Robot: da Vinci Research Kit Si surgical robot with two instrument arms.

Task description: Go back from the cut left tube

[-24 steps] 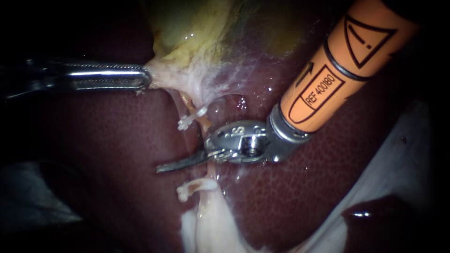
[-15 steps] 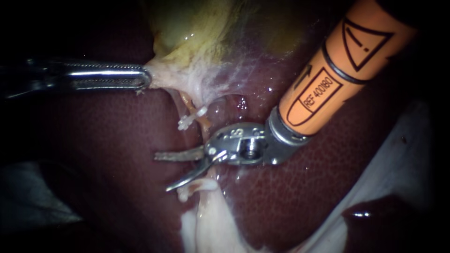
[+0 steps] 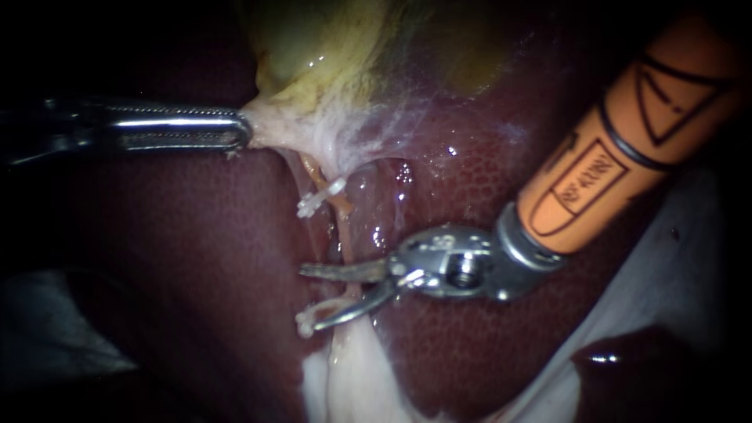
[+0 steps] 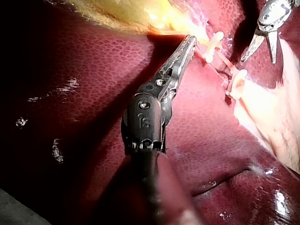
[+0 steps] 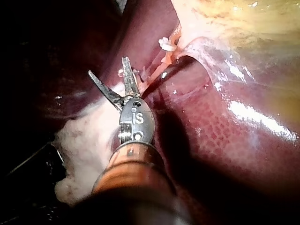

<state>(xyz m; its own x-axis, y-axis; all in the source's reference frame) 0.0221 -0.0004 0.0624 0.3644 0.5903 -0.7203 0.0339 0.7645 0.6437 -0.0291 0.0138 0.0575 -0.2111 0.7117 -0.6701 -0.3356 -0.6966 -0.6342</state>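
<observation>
My left instrument (image 3: 239, 129) comes in from the left, its jaws shut on the pale neck of the yellow-green gallbladder (image 3: 329, 47). Below that grip a thin orange tube (image 3: 338, 205) carries a white clip (image 3: 319, 196); a second white clip (image 3: 312, 319) sits lower down. My right instrument (image 3: 312, 298), on an orange shaft, has its blades open between the two clips, the lower blade close by the lower clip. The right wrist view shows these blades (image 5: 108, 66) apart with nothing gripped. In the left wrist view the left jaws (image 4: 190, 44) hold tissue beside both clips.
Dark red liver (image 3: 196, 258) surrounds the site. Pale fatty tissue (image 3: 352, 376) lies below the lower clip. A white cloth (image 3: 674, 258) lies under the liver's edge on the right, with a dark wet patch (image 3: 619, 360) next to it.
The right instrument's blades went from shut to open, then drew back to the right and slightly down. The left instrument kept its hold and place.
</observation>
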